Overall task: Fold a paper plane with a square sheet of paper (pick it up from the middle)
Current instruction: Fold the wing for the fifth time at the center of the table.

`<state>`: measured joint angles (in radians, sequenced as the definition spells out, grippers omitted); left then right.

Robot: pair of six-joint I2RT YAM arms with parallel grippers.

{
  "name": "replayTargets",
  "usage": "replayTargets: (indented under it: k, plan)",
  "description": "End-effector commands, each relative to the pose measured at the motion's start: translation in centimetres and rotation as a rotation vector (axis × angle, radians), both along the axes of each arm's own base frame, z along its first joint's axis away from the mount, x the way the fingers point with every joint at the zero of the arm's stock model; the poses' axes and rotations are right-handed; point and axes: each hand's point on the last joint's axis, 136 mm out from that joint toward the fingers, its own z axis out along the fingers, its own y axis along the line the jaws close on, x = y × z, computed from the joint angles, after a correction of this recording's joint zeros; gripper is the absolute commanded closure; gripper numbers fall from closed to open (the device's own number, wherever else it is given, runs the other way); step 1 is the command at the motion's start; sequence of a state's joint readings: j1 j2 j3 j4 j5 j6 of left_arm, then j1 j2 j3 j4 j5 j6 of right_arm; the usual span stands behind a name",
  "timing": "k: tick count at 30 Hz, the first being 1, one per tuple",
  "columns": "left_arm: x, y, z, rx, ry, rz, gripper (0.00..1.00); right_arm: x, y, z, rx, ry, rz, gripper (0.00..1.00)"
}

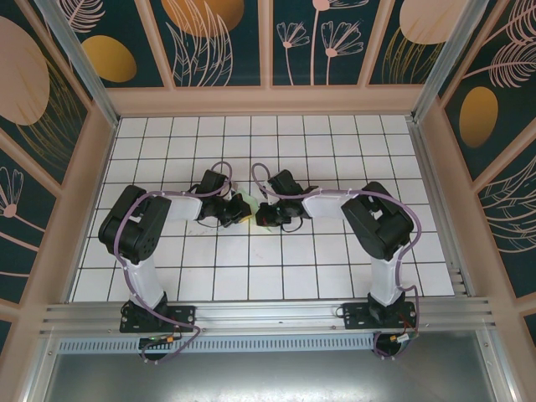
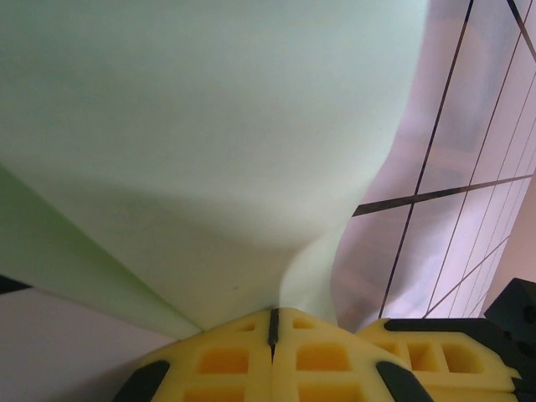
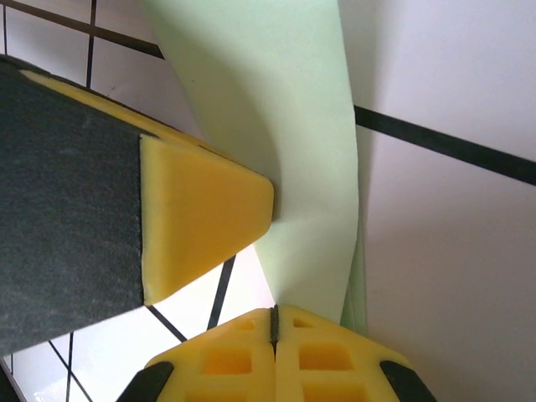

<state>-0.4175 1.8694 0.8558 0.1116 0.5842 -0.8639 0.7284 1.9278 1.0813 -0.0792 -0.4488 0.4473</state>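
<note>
One sheet of paper [image 2: 209, 126], thin, smooth, pale mint-green and curved, is held over mid-table between both grippers. Left gripper [image 2: 272, 322] has its jaws together, pinching the paper. Right gripper [image 3: 274, 318] is likewise clamped on it. Fingertips [image 3: 209, 213] are yellow wedges; the table [image 3: 452, 251] is white with a dark grid.

The square sheet of paper [image 2: 209, 126] is showing plain pale mint-green. Yellow is colouring the left gripper [image 2: 272, 327] and right gripper [image 3: 274, 322]. White tiles with dark lines are covering the table [image 1: 335, 260]; teal walls [image 1: 226, 42] along the top are bearing peach plant motifs.
</note>
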Motion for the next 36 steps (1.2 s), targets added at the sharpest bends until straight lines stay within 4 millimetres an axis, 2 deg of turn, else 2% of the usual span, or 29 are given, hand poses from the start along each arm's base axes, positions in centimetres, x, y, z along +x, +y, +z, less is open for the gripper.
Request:
replayTargets:
  k: [1, 3, 9, 15, 20, 28, 30, 34, 36]
  plan:
    - [-1.5, 7.3, -8.1, 0.389, 0.108, 0.146, 0.93, -1.4, -0.3, 1.8, -0.017, -0.008, 0.048, 0.96]
    - [-1.6, 7.2, -8.1, 0.386, 0.11, 0.144, 0.93, -1.8, 0.1, 2.1, -0.022, -0.019, 0.066, 0.96]
    - [-1.6, 7.3, -8.3, 0.387, 0.112, 0.143, 0.93, -2.4, -0.2, 0.9, -0.065, 0.001, 0.074, 0.95]
    - [-1.7, 7.3, -8.3, 0.391, 0.115, 0.14, 0.93, -1.7, -1.3, -0.4, -0.137, 0.001, 0.029, 0.96]
    - [-1.7, 7.4, -8.4, 0.392, 0.117, 0.139, 0.93, -1.3, -1.7, -0.4, -0.123, 0.006, 0.006, 0.96]
    - [-1.8, 7.3, -8.5, 0.392, 0.117, 0.135, 0.93, -1.8, -2.2, -1.5, -0.114, 0.052, 0.007, 0.96]
    - [-1.8, 7.3, -8.4, 0.39, 0.117, 0.135, 0.93, -1.8, -1.8, -1.0, -0.093, 0.053, 0.014, 0.96]
    - [-1.8, 7.3, -8.4, 0.389, 0.114, 0.133, 0.93, -0.9, -0.4, 1.9, -0.016, 0.004, 0.031, 0.96]
    - [-1.8, 7.3, -8.4, 0.389, 0.116, 0.134, 0.93, -0.5, 0.2, 2.8, 0.008, -0.01, 0.039, 0.95]
